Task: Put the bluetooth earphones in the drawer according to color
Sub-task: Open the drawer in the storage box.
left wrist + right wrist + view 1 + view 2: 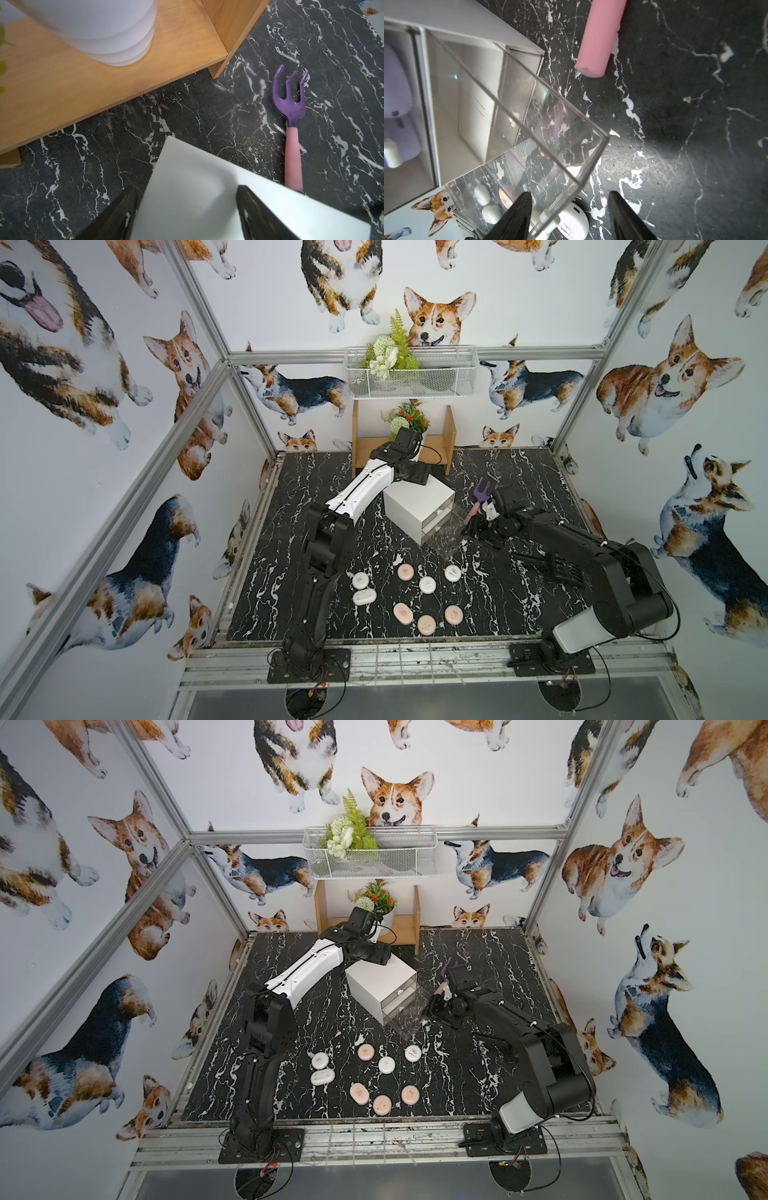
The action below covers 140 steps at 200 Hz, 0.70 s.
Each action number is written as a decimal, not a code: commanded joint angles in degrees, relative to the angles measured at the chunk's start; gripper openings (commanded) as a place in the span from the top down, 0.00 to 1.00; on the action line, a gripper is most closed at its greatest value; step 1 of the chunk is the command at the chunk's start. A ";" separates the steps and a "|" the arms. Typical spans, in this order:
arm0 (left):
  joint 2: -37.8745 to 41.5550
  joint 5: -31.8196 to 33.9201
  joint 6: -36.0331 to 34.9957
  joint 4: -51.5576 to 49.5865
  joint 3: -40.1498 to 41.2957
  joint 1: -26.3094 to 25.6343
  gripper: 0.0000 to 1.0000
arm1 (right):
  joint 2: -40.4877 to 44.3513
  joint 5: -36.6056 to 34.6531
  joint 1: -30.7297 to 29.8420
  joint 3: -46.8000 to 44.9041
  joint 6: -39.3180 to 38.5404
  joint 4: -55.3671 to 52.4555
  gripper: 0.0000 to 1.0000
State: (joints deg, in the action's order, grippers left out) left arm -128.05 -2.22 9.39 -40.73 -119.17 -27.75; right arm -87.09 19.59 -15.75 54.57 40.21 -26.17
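**Step in hand:** a drawer stands open for the next colour, and loading has not begun.

**Lower centre, both top views:** eight bluetooth earphones [427, 585] lie loose on the marble table [490, 614]. Four are white cases [360, 580] and four are pink cases [402, 612], all apart from the grippers.

**Centre:** the white drawer cabinet [415, 499] has one clear drawer [550, 124] drawn out and empty. At the left edge of the right-wrist view, lilac cases [394, 83] show inside a neighbouring shut compartment.

**Grippers:**
- The right gripper [569, 192] is released. Its jaws stand wide apart astride the drawer's front wall and small handle, grasping nothing. A white case lies on the table just beside that corner.
- The left gripper [186, 187], jaws likewise apart, sits at the cabinet's far top corner, apparently steadying it. Whether it presses cannot be told.

**Next move, as judged:** lift the right gripper clear, take one white or pink case, and drop it into the open drawer without nudging the tray.

**Beyond:** toy garden fork [291, 116], wooden shelf [440, 443], wire basket [409, 377].

**Writing:** lid marks and handle labels are too small to read, and no brand is legible.
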 commanded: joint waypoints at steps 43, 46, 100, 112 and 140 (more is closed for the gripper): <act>-1.85 1.62 -2.38 -14.82 1.39 -0.20 0.21 | 1.28 -0.96 -0.11 1.57 -1.39 -3.09 0.36; -1.83 1.58 -2.36 -14.77 1.40 -0.25 0.21 | 1.37 -0.96 -0.12 1.82 -1.36 -3.02 0.36; -1.59 1.51 -1.74 -14.81 -0.12 -0.29 0.20 | 3.24 -0.97 -0.16 9.37 -1.87 -5.43 0.33; -1.44 1.66 -1.52 -15.08 -0.93 -0.29 0.18 | 4.07 -1.40 -0.20 10.61 -1.97 -6.78 0.32; 0.29 3.02 -1.15 -15.34 -2.96 -0.29 0.12 | 7.66 -2.71 -0.24 10.61 -1.86 -8.59 0.31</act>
State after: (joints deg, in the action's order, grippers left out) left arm -128.01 -1.85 9.61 -42.85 -121.54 -27.79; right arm -81.87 18.41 -15.79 64.90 38.87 -31.11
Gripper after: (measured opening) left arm 0.869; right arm 0.687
